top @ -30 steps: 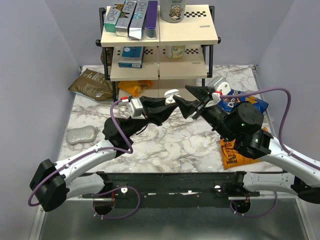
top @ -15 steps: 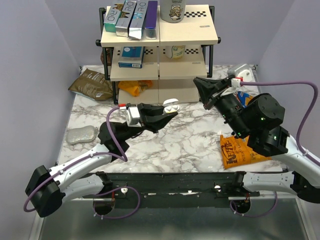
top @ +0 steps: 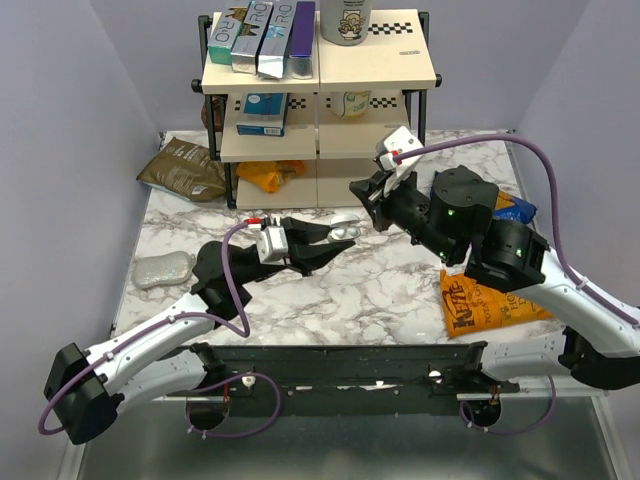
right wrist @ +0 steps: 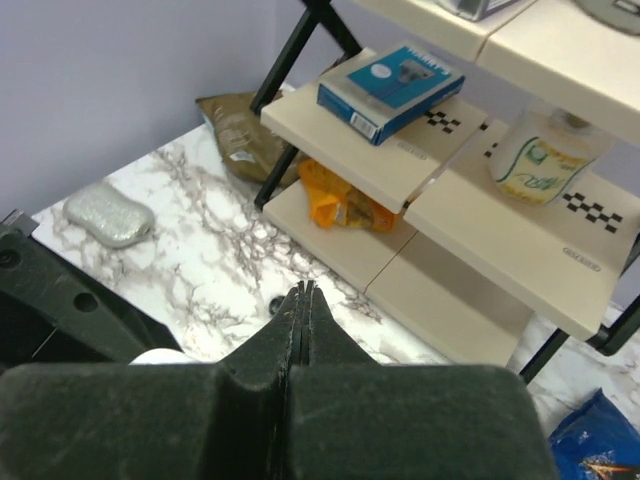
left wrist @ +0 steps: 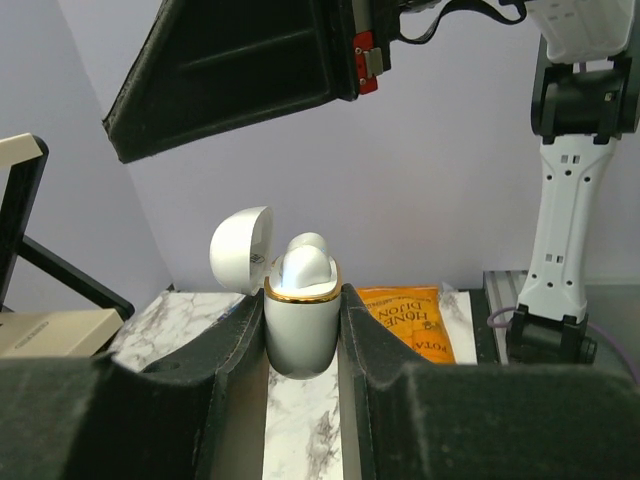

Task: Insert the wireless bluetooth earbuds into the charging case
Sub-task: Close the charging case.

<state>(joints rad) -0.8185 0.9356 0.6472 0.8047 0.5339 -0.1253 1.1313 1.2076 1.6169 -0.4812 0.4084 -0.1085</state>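
Left gripper [left wrist: 303,318] pinches white, gold-rimmed charging case [left wrist: 300,345], lid open, earbuds [left wrist: 305,262] apparently inside; right gripper [right wrist: 302,303] pressed together.

Pale lilac walls [top: 70,120] enclose a white marble-patterned table [top: 375,290] on three sides. A cream shelf rack [top: 380,62] with a black frame stands at its far edge.

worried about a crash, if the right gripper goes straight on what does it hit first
Likely the shelf rack or the wall beyond, not the case: the shut right gripper points almost level, high above the marble, the case sits lower left in its wrist view. Depth unclear.
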